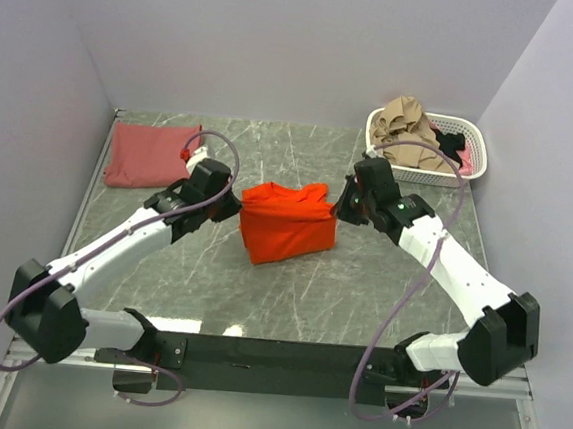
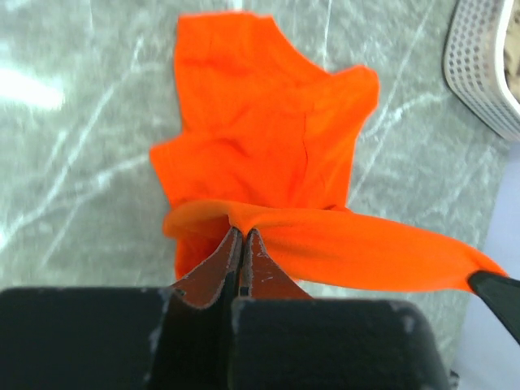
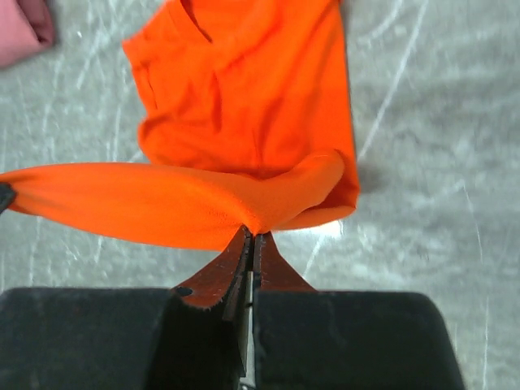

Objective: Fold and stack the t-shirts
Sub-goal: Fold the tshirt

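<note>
Left gripper (image 2: 242, 235) pinched tight on the orange-red t-shirt (image 2: 264, 138), my right gripper (image 3: 251, 236) clamping its opposite edge, cloth stretched between.

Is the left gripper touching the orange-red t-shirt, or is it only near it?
Touching. In the left wrist view, the left gripper is shut on a raised fold of the orange-red t-shirt, and the cloth is pinched between its fingers.

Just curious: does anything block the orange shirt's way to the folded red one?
Only the left gripper, clamped on the bright orange cloth shirt, sits between it and the folded dusty-red cloth shirt.
</note>
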Robot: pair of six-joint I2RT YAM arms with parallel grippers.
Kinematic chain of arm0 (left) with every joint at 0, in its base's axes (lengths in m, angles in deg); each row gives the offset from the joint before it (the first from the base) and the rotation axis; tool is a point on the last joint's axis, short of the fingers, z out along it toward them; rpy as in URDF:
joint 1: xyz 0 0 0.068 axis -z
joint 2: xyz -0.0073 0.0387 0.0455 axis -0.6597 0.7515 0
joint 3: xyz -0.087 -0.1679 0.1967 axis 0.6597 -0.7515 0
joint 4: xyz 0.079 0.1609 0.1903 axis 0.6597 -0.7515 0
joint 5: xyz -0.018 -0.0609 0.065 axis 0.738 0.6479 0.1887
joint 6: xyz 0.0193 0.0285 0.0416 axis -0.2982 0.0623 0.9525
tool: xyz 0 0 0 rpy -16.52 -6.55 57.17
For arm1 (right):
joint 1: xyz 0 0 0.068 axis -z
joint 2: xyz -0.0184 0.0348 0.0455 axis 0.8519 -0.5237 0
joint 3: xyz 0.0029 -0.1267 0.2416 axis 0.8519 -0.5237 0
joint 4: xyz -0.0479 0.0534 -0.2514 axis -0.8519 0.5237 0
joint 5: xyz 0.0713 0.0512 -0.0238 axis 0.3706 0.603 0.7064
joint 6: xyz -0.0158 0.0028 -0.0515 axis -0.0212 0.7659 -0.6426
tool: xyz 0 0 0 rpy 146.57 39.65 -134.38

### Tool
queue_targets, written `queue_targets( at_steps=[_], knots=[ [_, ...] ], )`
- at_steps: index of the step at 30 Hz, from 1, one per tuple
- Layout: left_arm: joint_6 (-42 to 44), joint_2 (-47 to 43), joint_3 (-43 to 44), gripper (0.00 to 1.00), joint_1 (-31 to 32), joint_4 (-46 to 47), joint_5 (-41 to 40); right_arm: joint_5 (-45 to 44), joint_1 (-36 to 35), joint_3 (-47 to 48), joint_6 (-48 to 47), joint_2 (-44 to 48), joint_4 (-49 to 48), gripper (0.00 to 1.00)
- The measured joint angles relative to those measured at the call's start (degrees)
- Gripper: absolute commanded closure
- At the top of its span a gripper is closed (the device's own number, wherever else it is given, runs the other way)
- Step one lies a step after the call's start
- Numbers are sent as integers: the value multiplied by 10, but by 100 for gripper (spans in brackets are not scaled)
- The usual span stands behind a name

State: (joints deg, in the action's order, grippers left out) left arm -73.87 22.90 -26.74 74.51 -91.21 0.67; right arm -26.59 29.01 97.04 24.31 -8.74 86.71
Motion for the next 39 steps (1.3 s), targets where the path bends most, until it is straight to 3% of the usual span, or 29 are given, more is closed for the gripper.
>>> queue_targets(
  at_steps=[24,25,26,27,28,30,33,35,39],
  knots=[
    [83,313,155,97,-132,110,117,44,76,198,-37,-312,-91,97],
    [84,329,166,81,-137,111,122,45,78,204,-36,-327,-97,90],
    [89,346,178,72,-141,110,125,45,80,211,-35,-341,-105,79],
    [89,362,193,61,-144,107,126,45,82,219,-34,-355,-110,57],
    [93,375,204,36,-146,106,127,45,83,229,-30,-370,-115,52],
    [99,396,229,1,-151,96,127,43,87,251,-35,-395,-118,43],
    [101,400,250,1,-154,84,125,43,88,269,-37,-407,-119,37],
    [101,393,252,1,-154,86,125,44,88,269,-37,-398,-121,22],
    [99,354,229,1,-153,104,143,71,88,225,-37,-353,-151,14]
  ],
)
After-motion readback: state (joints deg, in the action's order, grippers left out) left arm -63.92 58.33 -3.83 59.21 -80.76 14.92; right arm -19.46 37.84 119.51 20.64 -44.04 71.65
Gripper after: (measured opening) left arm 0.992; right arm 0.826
